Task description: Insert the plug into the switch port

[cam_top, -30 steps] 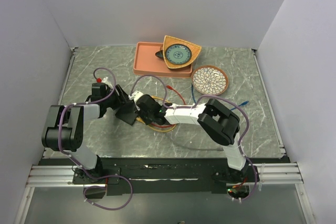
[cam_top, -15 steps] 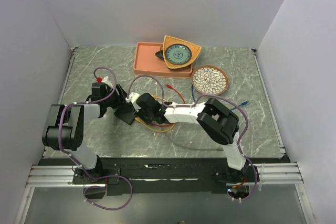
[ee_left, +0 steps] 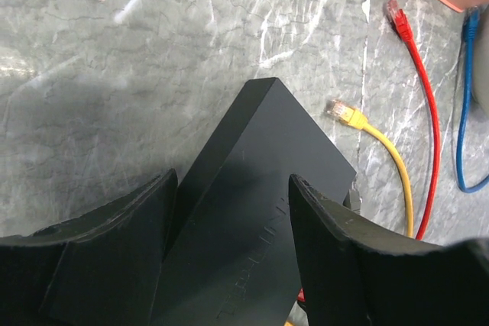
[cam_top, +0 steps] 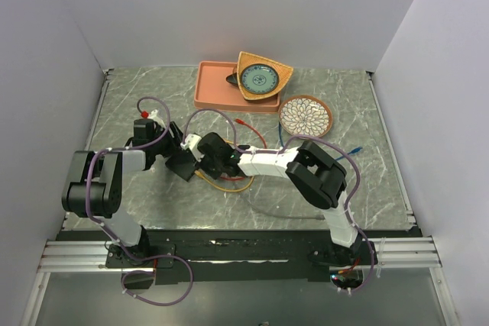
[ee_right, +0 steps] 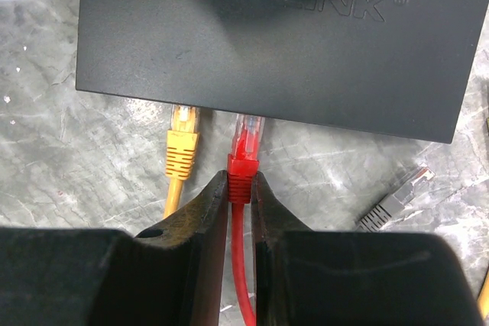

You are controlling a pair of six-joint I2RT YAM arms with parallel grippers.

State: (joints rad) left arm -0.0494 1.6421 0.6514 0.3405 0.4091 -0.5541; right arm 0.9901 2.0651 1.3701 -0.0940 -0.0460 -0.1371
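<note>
The left end effector [ee_left: 233,196] straddles the switch's corner, part open. The right end effector [ee_right: 241,188] pinches the red plug [ee_right: 246,139], its tip at the switch's port edge, just beside the yellow plug [ee_right: 183,139].

"TP-LINK" on the switch [ee_right: 275,43]

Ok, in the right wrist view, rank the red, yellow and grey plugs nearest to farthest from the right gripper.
1. Nearest: red plug, pinched in the right gripper, tip at the switch edge.
2. Next: yellow plug, close beside it, image left.
3. Farthest: grey plug, image right, lying loose.
</note>
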